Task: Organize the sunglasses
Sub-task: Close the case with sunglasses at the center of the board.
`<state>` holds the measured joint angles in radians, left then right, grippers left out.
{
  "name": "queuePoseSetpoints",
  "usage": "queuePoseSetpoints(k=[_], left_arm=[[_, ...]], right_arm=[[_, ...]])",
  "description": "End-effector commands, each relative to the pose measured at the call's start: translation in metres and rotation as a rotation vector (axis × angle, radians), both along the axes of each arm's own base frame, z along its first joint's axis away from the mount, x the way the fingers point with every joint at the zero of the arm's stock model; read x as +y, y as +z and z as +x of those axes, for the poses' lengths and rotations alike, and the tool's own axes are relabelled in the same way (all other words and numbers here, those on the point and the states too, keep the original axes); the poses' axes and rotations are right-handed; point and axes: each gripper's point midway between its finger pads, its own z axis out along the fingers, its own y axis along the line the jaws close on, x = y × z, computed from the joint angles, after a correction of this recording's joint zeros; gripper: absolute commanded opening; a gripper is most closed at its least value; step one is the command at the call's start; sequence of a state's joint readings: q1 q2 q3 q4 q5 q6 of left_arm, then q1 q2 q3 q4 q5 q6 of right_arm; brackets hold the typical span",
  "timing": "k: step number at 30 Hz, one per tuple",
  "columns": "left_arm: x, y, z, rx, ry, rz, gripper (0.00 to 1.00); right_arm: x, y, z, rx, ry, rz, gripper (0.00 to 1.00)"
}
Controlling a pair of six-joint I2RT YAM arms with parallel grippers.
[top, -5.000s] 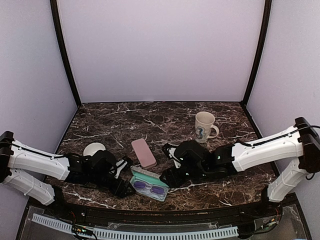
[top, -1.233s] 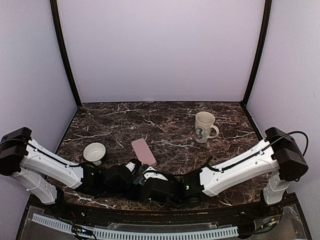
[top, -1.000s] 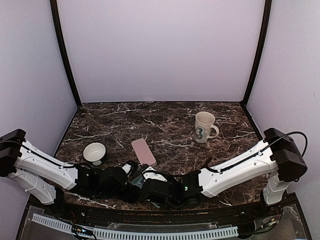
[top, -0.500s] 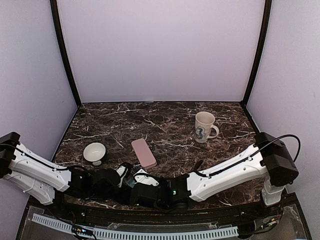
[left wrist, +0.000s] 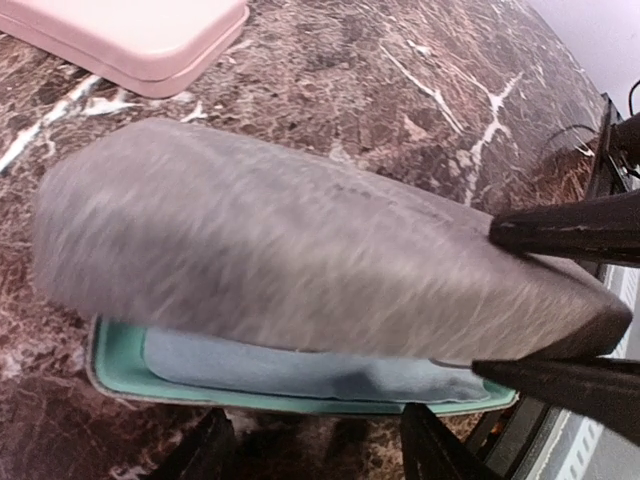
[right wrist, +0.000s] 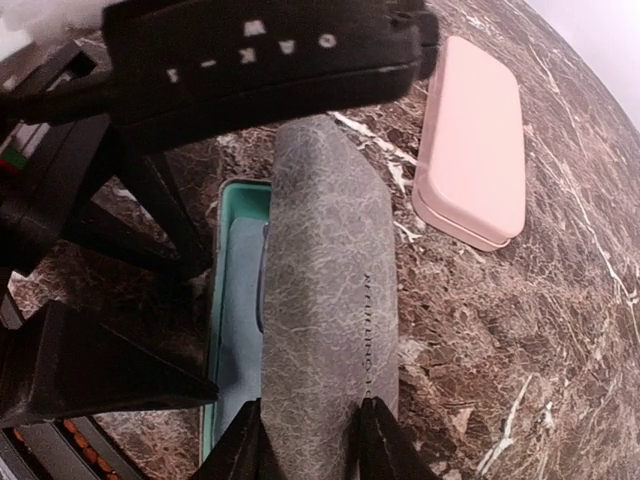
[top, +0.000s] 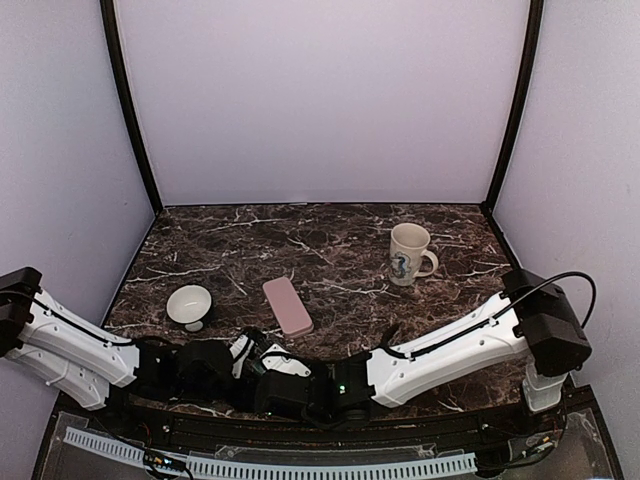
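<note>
Beneath the arms [top: 430, 350] (wrist views only) sits grey case [right wrist: 330, 280] – left jaws wide, right jaws unclear.

My left arm [top: 75, 345] and right arm [top: 450, 345] stretch low and inward along the near edge, wrists almost meeting. My left gripper [left wrist: 485, 300] has its dark fingers [left wrist: 570, 225] spread apart. My right gripper [right wrist: 312, 420] is set narrower, and I cannot tell if it is clamping.

Soft, even light, little shadow; the grey case [left wrist: 300, 270] looks blurred in the left wrist view.
</note>
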<state>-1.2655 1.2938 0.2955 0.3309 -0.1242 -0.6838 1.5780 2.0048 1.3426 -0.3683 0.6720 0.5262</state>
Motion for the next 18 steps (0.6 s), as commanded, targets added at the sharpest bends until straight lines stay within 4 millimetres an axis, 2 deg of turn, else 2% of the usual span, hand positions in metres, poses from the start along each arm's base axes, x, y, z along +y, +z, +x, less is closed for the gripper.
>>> queuePoseSetpoints(k=[1, 7, 12, 18], left_arm=[[0.003, -0.017, -0.025, 0.088, -0.106, 0.022, 0.58], [0.008, -0.017, -0.027, 0.090, -0.098, 0.010, 0.61], [0.017, -0.017, -0.030, 0.095, -0.094, 0.010, 0.64], [0.028, -0.010, -0.027, 0.074, -0.070, 0.034, 0.65]], right_arm=[[0.003, -0.063, -0.060, 0.264, 0.160, -0.070, 0.33], [0.000, -0.062, -0.062, 0.286, 0.153, -0.052, 0.39], [-0.005, -0.056, -0.058, 0.295, 0.135, -0.030, 0.52], [-0.016, -0.037, -0.049, 0.274, 0.092, 0.007, 0.64]])
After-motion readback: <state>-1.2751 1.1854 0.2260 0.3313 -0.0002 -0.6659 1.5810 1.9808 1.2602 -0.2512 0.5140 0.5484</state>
